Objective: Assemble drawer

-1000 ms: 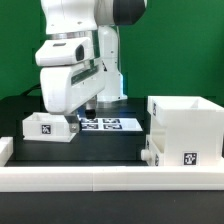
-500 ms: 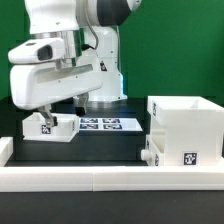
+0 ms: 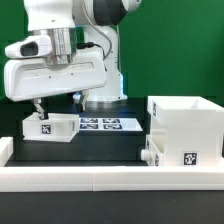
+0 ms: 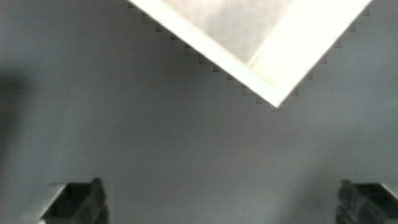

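At the exterior view's left: jaws apart just above tray (image 3: 52, 127) | casing (image 3: 185, 128) upright, open-topped, well apart

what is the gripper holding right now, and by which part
Nothing: the gripper is open, its jaws wide apart with only dark table between them, near the small tray.

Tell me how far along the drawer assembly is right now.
One drawer already sits in the casing: the casing stands at the exterior view's right, and one small tray lies apart at that view's left. In hand: the gripper hangs open and empty by that tray. Left: grasping the tray and fitting it into the casing.
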